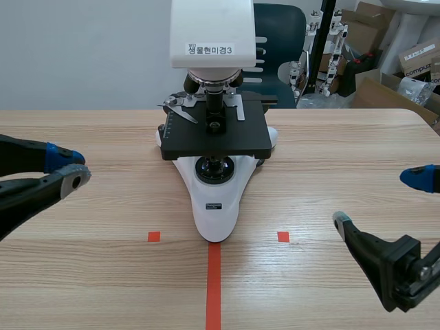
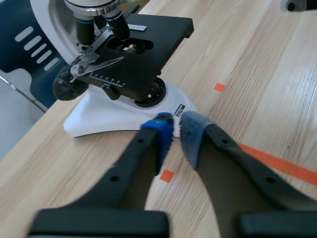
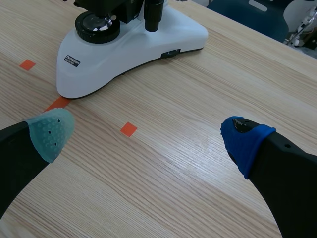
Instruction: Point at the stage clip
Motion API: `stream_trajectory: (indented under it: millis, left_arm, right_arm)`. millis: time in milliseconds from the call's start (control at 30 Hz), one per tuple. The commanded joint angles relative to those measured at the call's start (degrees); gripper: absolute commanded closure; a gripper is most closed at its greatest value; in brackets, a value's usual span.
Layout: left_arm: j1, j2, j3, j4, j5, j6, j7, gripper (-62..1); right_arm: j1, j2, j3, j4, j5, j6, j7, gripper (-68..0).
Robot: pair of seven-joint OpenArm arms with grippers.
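A: Where's the stage clip [image 1: 180, 110]?

B: On the microscope [image 1: 214, 199] — a thin silver arm lying on the black stage [image 1: 240, 141], at about 9 o'clock from the lens barrel [image 1: 214, 103], near the stage's back left corner as the scene view shows it.

A: And the microscope itself?

B: It stands upright in the middle of the pale wooden bench [image 1: 344, 144]. Its white foot points to 6 o'clock, toward the robot, and the tip of the foot sits just at the end of the red tape line [image 1: 214, 289].

A: Left gripper [image 1: 69, 169]?

B: Out at 9 o'clock from the microscope and well apart from it. It is clenched almost fully — only a slit between its fingertips [image 2: 161, 134], with nothing held. From its own camera the clip lies ahead at about 11 o'clock, past the white foot, and the gripper is well short of it.

A: Right gripper [image 1: 377, 199]?

B: At about 4 o'clock from the microscope, released, its fingers spread wide with bare bench between them. In its own view the white foot lies ahead at about 11 o'clock, apart from both fingers.

A: Anything behind?

B: A dark blue-green chair [image 1: 282, 27] at 1 o'clock beyond the bench, and cardboard boxes [image 1: 405, 62] farther round at 2 o'clock.
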Motion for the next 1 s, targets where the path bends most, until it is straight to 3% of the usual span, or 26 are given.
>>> stream_trajectory:
  millis: [0, 100, 233, 533, 800, 967]
  left_arm:
    - [-2.08, -0.79, 0.33, 0.96, -0.79, 0.09, -0.96, -2.6]
    - [-5.11, -2.54, 0.33, 0.96, -1.33, 0.13, -0.76, -2.6]
    - [-10.12, -3.04, 0.39, 0.96, -5.01, 0.09, 0.9, -2.6]
    - [-18.14, -3.67, 0.81, 0.96, -5.05, -0.83, 4.76, -2.6]
    - [-21.09, -10.58, 7.78, 0.94, -4.98, -0.04, 2.16, -2.6]
    - [-21.07, -12.74, 8.98, 0.9, -5.01, 1.66, -1.07, -2.6]
  right_arm:
    - [0.35, 0.59, 0.37, 0.79, 0.42, -0.22, 1.09, -67.9]
    - [0.35, 0.59, 0.37, 0.79, 0.42, -0.22, 1.14, -67.9]
    - [0.35, 0.59, 0.37, 0.79, 0.42, -0.22, 1.09, -67.9]
    - [0.35, 0.59, 0.37, 0.79, 0.42, -0.22, 1.09, -67.9]
    - [0.35, 0.59, 0.37, 0.79, 0.42, -0.22, 1.09, -67.9]
    - [0.35, 0.59, 0.37, 0.79, 0.42, -0.22, 1.07, -67.9]
